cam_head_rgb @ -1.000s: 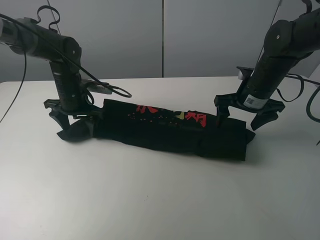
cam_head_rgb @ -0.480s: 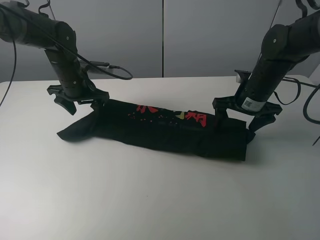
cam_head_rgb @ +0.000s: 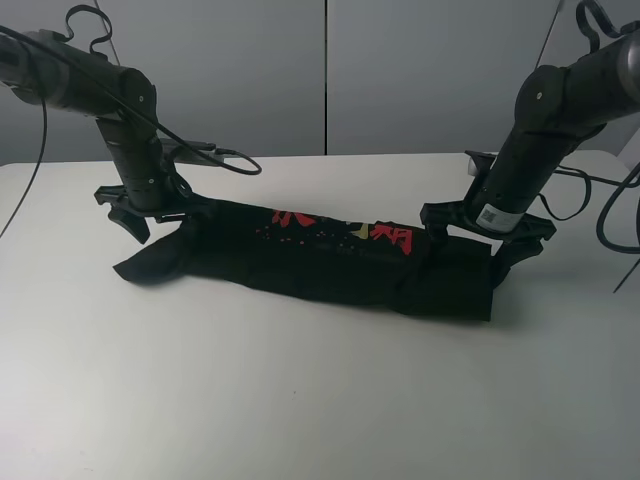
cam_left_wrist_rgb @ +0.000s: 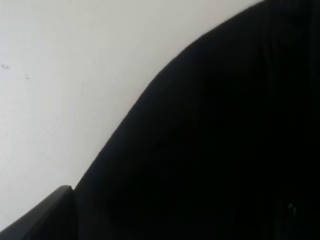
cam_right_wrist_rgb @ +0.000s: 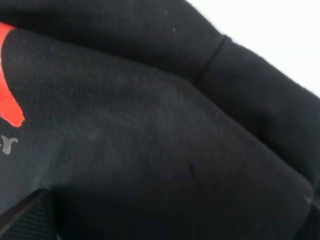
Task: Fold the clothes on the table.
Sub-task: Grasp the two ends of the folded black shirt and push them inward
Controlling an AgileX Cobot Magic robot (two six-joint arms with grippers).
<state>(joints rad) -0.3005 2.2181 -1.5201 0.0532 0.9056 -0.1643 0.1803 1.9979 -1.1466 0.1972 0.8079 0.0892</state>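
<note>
Shirt [cam_head_rgb: 330,255] limp, light, sags; pinch end hems. Left gripper [cam_head_rgb: 153,208], right gripper [cam_head_rgb: 487,228] both spread, holding nothing.

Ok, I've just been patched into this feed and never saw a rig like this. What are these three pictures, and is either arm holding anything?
Two black robot arms work over a white table. The wide picture comes from a camera mounted high, off the arms. The other two come from a camera on each arm's wrist, so they show close-ups, mostly black cloth. On the table lies a black T-shirt with red printed characters, folded into a long strip. The left end effector hangs at the strip's sleeve end, the right end effector at the opposite end. Both look open, jaws spread, so nothing seems held.
</note>
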